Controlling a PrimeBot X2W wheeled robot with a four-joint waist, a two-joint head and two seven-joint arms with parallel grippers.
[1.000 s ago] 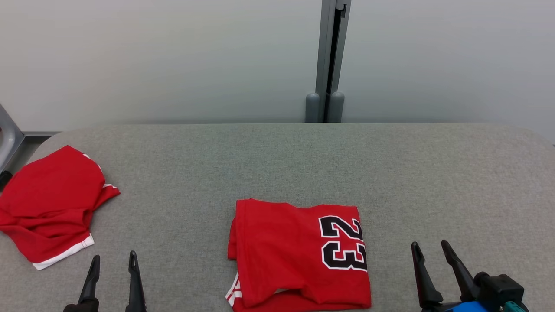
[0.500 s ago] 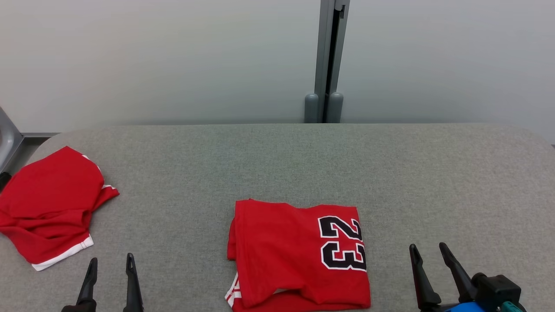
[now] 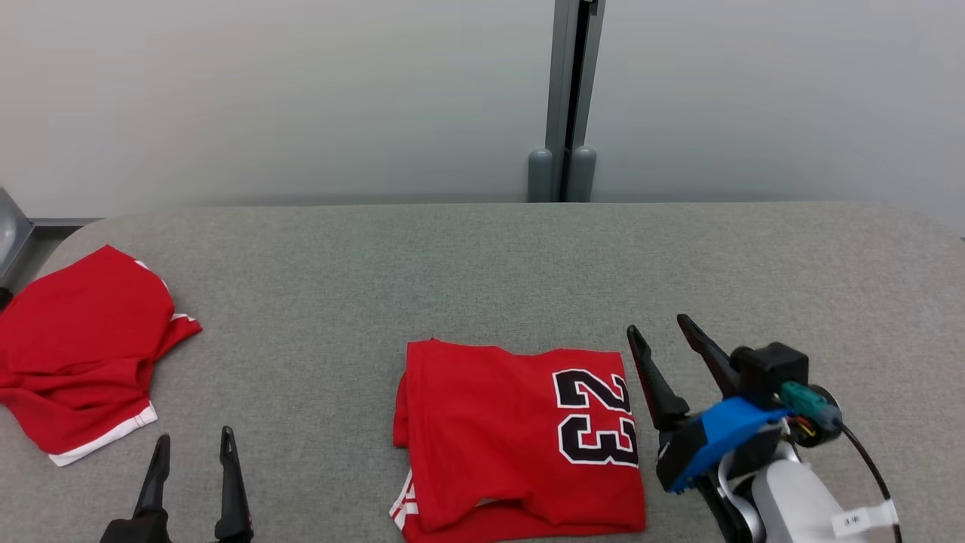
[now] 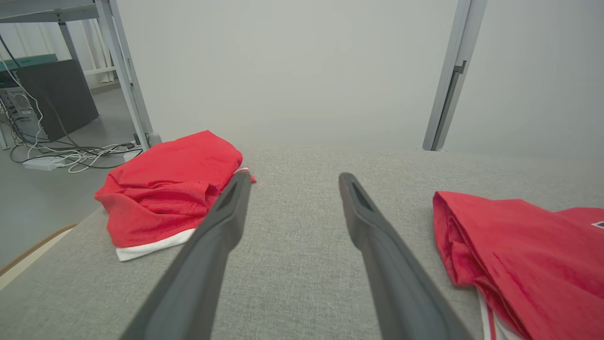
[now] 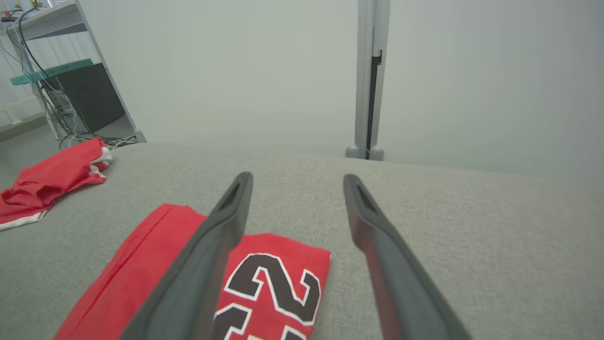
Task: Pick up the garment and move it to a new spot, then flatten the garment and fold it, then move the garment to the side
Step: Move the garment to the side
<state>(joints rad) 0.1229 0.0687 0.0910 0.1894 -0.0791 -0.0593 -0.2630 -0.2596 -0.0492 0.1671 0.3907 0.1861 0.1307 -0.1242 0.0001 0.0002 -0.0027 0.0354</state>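
Note:
A folded red garment (image 3: 513,437) with a black "23" lies near the front middle of the grey table (image 3: 482,264); it also lies at the right of the left wrist view as the garment (image 4: 524,245) and under the fingers in the right wrist view as the garment (image 5: 188,269). My right gripper (image 3: 663,332) stands open, just off the garment's right edge, above its far right corner. Nothing sits between its fingers. My left gripper (image 3: 192,441) stands open and empty at the front left, apart from the garment.
A second red garment with white trim (image 3: 83,354) lies crumpled at the table's left edge, seen too as red cloth (image 4: 165,189). A grey post (image 3: 565,98) stands behind the table against a pale wall. Cables and a dark box (image 4: 56,99) sit on the floor to the left.
My right arm has risen and moved forward and left, up to the garment's right edge. The left gripper has barely moved. The head camera has tilted slightly.

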